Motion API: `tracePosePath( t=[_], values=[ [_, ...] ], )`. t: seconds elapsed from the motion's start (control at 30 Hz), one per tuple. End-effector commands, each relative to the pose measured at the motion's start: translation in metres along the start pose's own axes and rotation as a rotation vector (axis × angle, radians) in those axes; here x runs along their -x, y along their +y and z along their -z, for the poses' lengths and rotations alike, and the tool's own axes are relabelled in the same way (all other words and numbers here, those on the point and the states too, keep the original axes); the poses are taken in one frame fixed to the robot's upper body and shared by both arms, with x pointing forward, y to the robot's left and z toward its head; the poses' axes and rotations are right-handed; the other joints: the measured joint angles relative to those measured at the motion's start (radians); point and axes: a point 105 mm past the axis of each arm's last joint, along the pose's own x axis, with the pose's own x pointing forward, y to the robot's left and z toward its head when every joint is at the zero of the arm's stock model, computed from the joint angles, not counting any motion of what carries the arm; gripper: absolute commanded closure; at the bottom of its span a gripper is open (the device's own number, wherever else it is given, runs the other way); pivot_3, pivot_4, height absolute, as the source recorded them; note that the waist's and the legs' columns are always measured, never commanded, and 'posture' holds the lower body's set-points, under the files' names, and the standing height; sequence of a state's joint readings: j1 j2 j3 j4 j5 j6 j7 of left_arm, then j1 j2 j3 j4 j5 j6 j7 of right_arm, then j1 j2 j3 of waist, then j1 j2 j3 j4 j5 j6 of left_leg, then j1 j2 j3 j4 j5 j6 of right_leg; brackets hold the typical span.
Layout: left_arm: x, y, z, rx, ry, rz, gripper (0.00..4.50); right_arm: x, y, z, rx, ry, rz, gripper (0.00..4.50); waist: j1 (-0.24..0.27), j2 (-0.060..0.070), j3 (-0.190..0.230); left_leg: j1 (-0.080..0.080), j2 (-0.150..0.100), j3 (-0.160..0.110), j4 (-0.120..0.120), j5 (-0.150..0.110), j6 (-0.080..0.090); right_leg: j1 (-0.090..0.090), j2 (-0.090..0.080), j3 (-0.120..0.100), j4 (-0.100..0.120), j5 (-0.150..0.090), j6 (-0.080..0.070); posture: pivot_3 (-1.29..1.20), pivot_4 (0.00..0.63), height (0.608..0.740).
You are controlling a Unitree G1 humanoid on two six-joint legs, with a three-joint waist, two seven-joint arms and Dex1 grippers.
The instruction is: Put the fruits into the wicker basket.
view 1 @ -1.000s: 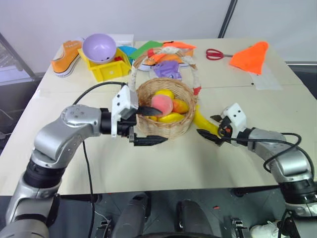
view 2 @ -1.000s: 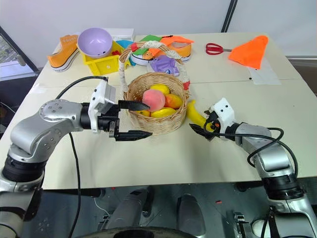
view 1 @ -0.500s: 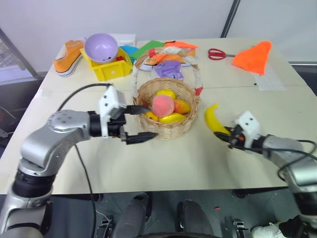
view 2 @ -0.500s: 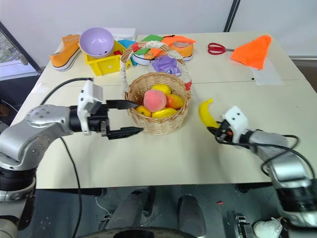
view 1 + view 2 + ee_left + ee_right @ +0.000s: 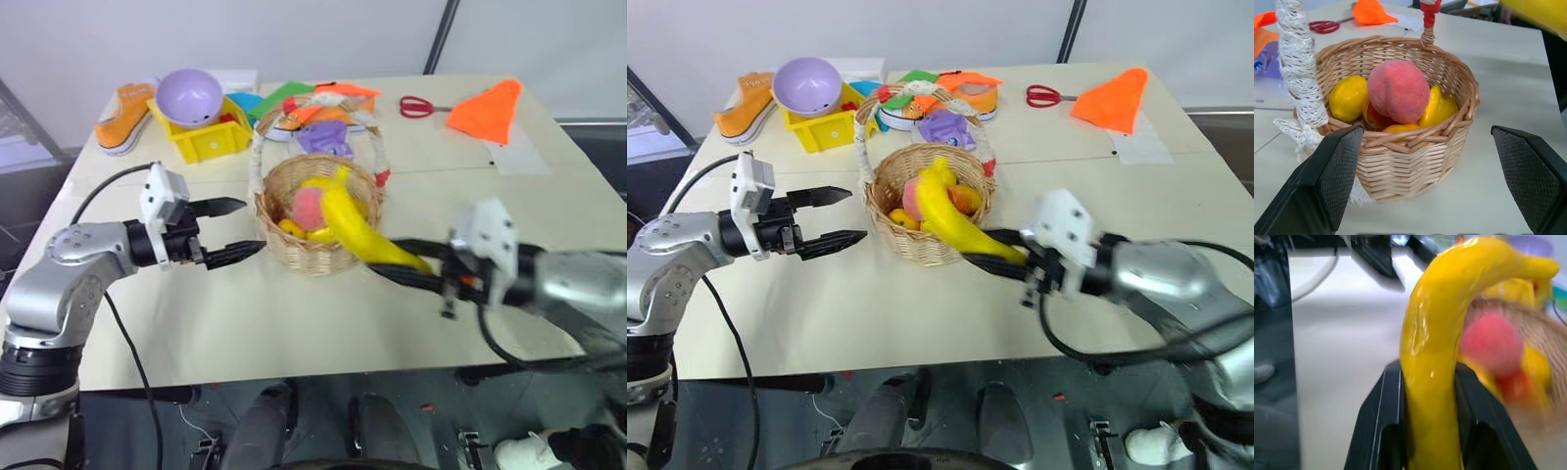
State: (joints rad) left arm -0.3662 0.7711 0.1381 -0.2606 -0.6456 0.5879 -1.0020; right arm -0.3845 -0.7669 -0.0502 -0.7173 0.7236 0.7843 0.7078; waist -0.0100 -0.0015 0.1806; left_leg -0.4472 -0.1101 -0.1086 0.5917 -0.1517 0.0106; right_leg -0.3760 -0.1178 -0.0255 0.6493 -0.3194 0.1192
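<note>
Right gripper [image 5: 411,275], clamped on the banana [image 5: 358,227] held above the wicker basket [image 5: 313,257], release pending; peach [image 5: 1399,91] already inside among other fruit; left gripper [image 5: 230,230], jaws wide, empty, left of the basket.

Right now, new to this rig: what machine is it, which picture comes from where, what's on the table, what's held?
A two-armed humanoid robot. Two pictures come from its head cameras looking down; the other two from cameras on each wrist. The right pincer is shut on a banana, carrying it over the wicker basket, where a peach already sits among other fruit. The left pincer is open beside the basket, holding nothing. The table also carries a yellow bin with a purple bowl, scissors, and orange cloth.
</note>
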Motion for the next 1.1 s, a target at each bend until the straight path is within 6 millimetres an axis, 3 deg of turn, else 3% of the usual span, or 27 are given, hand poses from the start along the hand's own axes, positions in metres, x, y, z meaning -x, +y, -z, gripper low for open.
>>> tracePosePath(
  t=[0.03, 0.17, 0.27, 0.4, 0.5, 0.67, 0.77, 0.93, 1.1],
  values=[
    [0.000, -0.005, -0.014, -0.049, -0.044, 0.003, 0.00, -0.026, -0.027, 0.007, -0.008, 0.054, 0.092, 3.82, 0.000, 0.000, 0.000, -0.001, 0.000, 0.000, 0.000, 0.001, 0.001, -0.001, 0.000, 0.000, 0.000, 0.000, 0.000, 0.00, 0.150, 0.740],
    [-0.004, -0.010, -0.015, -0.048, -0.054, 0.003, 0.00, -0.049, -0.051, 0.009, -0.043, 0.070, 0.160, 3.82, 0.000, 0.000, 0.000, -0.002, -0.002, 0.000, 0.000, 0.001, 0.002, -0.003, 0.000, 0.000, 0.001, 0.002, 0.004, 0.00, 0.150, 0.740],
    [-0.006, -0.014, -0.015, -0.047, -0.060, 0.003, 0.00, -0.055, -0.069, 0.016, -0.121, 0.088, 0.218, 3.82, -0.002, 0.000, 0.000, -0.003, -0.002, 0.000, -0.001, 0.002, 0.002, -0.004, 0.000, 0.000, 0.004, 0.003, 0.005, 0.00, 0.150, 0.740],
    [-0.008, -0.018, -0.017, -0.045, -0.071, 0.001, 0.00, -0.055, -0.072, 0.019, -0.125, 0.102, 0.230, 1.92, -0.002, 0.000, 0.000, -0.002, -0.002, 0.000, -0.001, 0.002, 0.001, -0.004, 0.001, 0.000, 0.005, 0.003, 0.005, 0.00, 0.150, 0.740],
    [-0.009, -0.019, -0.017, -0.042, -0.076, 0.002, 0.00, -0.050, -0.065, 0.002, -0.055, 0.050, 0.212, 0.33, -0.002, 0.000, 0.000, -0.002, -0.002, 0.000, 0.000, 0.002, 0.001, -0.004, 0.001, 0.000, 0.006, 0.003, 0.005, 0.00, 0.150, 0.740],
    [-0.009, -0.018, -0.019, -0.042, -0.081, 0.004, 0.00, -0.023, -0.029, -0.019, 0.025, -0.022, 0.064, 0.33, 0.003, 0.000, 0.000, -0.002, -0.002, 0.000, -0.001, 0.002, 0.001, -0.006, 0.001, 0.000, 0.009, 0.003, 0.005, 0.00, 0.150, 0.740],
    [-0.010, -0.018, -0.021, -0.043, -0.093, 0.010, 0.00, -0.006, -0.024, -0.020, 0.007, -0.023, 0.066, 0.33, 0.001, 0.000, 0.000, -0.002, -0.002, 0.000, 0.000, 0.002, 0.001, -0.005, 0.000, 0.000, 0.008, 0.003, 0.005, 0.00, 0.150, 0.740],
    [-0.013, -0.019, -0.023, -0.044, -0.103, 0.027, 0.00, 0.013, -0.052, -0.007, -0.047, 0.013, 0.233, 0.33, -0.002, 0.000, 0.000, -0.002, -0.001, 0.000, 0.001, 0.002, 0.001, -0.005, 0.001, 0.001, 0.009, 0.003, 0.003, 0.00, 0.150, 0.740],
    [-0.018, -0.018, -0.026, -0.052, -0.112, 0.047, 0.00, 0.007, -0.100, 0.015, -0.091, 0.033, 0.444, 0.33, -0.003, 0.000, 0.000, -0.002, -0.001, 0.000, 0.001, 0.002, 0.001, -0.005, 0.001, 0.001, 0.009, 0.003, 0.004, 0.00, 0.150, 0.740]
  ],
)
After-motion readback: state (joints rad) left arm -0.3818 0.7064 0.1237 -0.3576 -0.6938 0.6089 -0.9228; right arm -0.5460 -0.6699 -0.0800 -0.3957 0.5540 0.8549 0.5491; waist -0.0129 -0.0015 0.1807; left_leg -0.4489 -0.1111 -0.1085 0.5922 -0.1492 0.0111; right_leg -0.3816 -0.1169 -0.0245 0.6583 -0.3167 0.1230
